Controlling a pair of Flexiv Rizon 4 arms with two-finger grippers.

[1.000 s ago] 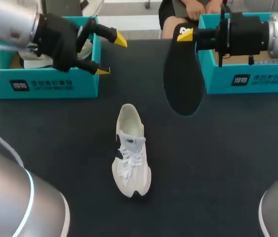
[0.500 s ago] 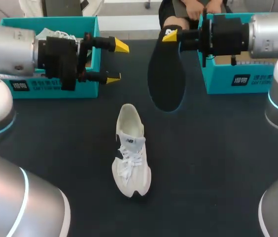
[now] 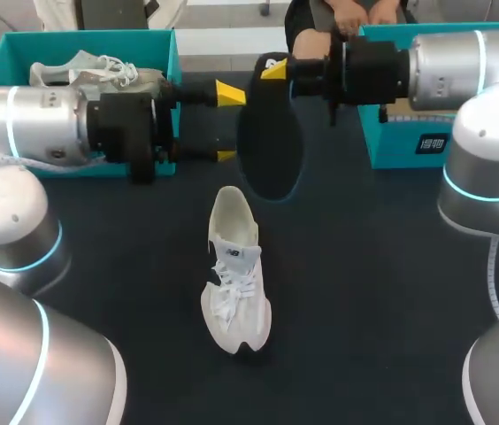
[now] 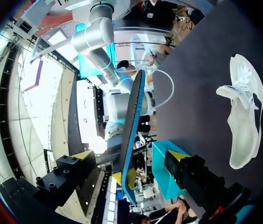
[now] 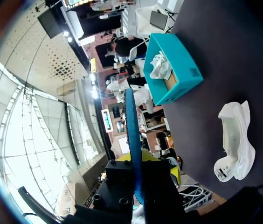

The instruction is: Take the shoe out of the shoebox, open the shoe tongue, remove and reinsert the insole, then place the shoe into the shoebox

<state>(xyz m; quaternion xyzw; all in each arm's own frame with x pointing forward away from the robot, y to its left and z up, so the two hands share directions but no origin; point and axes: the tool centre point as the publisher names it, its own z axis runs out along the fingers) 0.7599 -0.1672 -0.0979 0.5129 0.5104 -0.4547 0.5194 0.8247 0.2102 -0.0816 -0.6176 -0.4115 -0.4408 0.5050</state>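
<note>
Nearest, on the dark table (image 3: 391,292), a white lace-up sneaker (image 3: 234,279) lies on its sole, toe toward the robot and heel pointing away, laces loose and the tongue standing up from the opening. Both wrist views take it in too, lying alone on the dark surface (image 4: 243,116) (image 5: 234,140).

Just beyond its heel, a black insole (image 3: 272,142) with a blue edge is held above the table. The right gripper (image 3: 276,69), coming in from the right, has its yellow-tipped fingers pinched on one narrow end of it, and the broad rounded end reaches down toward the sneaker without touching it. From the right wrist, the insole (image 5: 130,126) shows edge-on, rising straight out from between that gripper's (image 5: 138,168) clamped fingers.

The left gripper (image 3: 227,124) sits level with it, its fingers spread wide apart and touching nothing. Seen from the left wrist, the insole (image 4: 131,135) stands edge-on ahead of that gripper (image 4: 130,156), in line with the gap between its tips.

Farther back, a teal cardboard shoebox (image 3: 90,40) behind the left arm holds a second white sneaker (image 3: 90,71); another teal shoebox (image 3: 409,142) stands behind the right arm.
</note>
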